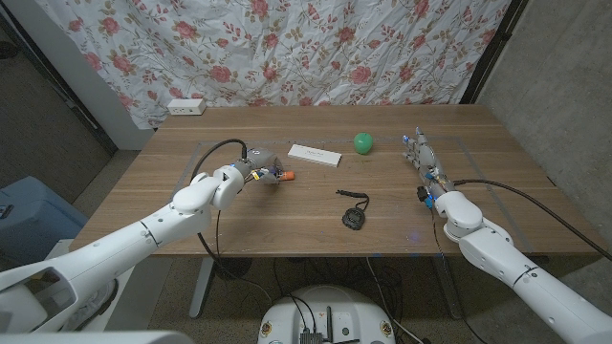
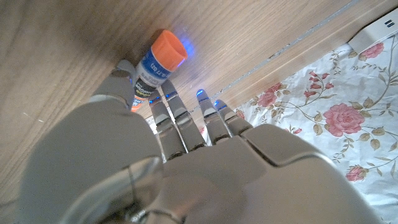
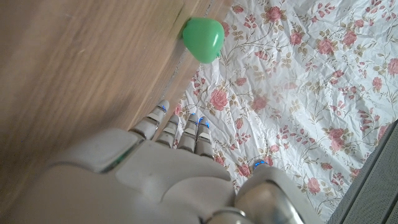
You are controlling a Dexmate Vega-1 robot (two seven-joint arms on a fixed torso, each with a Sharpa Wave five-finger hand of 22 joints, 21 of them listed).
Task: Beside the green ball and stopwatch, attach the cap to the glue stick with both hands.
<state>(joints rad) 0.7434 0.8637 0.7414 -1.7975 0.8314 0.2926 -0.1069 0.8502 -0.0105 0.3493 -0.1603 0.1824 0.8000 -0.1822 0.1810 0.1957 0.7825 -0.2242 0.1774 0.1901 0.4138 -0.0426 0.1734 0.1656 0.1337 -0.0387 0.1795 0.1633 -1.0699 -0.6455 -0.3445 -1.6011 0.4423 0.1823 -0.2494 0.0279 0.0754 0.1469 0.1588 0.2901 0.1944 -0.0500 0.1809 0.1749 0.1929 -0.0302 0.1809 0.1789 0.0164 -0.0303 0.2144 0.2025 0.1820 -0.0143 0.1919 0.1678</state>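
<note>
Glue stick (image 1: pixel 284 176) in left robot hand (image 1: pixel 251 172), frame centre-left | right robot hand (image 1: pixel 421 153) empty, fingers apart | wooden worktop (image 1: pixel 316 215) | floral curtain (image 1: pixel 316 48) behind

The head view looks down from above over the whole wooden table (image 1: pixel 316 205) toward the floral curtain (image 1: pixel 316 48). Each wrist view sits close behind its own hand, facing along the tabletop to that curtain; the right wrist view shares the green ball (image 3: pixel 203 38) with the head view.
</note>
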